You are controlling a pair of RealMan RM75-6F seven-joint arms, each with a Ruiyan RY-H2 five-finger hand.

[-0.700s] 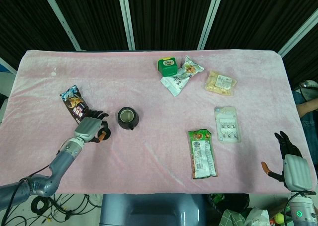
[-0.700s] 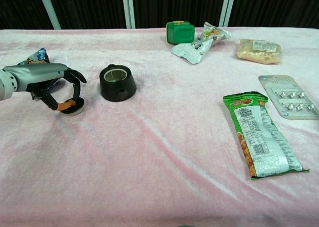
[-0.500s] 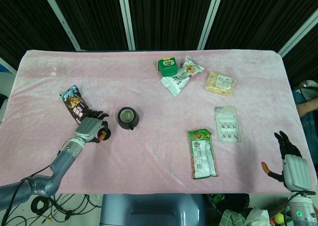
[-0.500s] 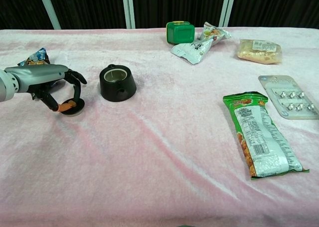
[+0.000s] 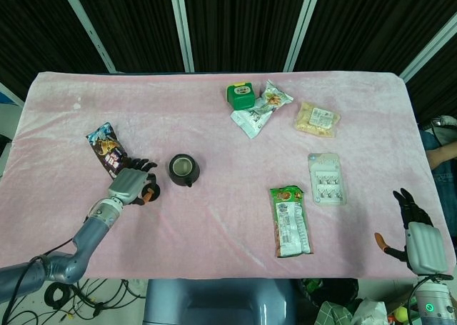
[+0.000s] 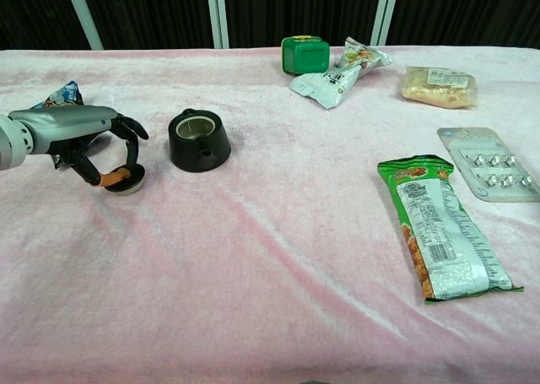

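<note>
Nearest, over the right front corner of the pink cloth [image 6: 253, 300]: right hand [image 5: 421, 241], fingers spread, holding nothing, seen from the head view only. Unmoved over the last moments.

Further in, on the right: long green snack packet [image 6: 443, 228] lying flat, long axis running near to far.

On the left, at mid-depth: left hand [image 6: 89, 143], fingers curled in an arch, pinching a small round lid [image 6: 126, 180] between the thumb and the fingertips. Hardly any change over the last moments: hand nudged very slightly away and to the right, lid showing its pale rim again after looking darker half a second ago. Judged as a small adjustment of the grip, lid at or barely off the cloth, not yet carried anywhere.

Lid itself: a flat disc, broad face upward, no long axis to speak of; just left of the black pot [image 6: 198, 141], apart from it.

Pot: upright, open mouth upward, a short spout or handle jutting from its side toward the chest camera.

Beyond the hand: dark snack bag [image 5: 107, 148], laid diagonally.

Right of centre: blister pack [image 6: 489, 173].

Farthest: green box [image 6: 305, 54] and more snack packets.
</note>
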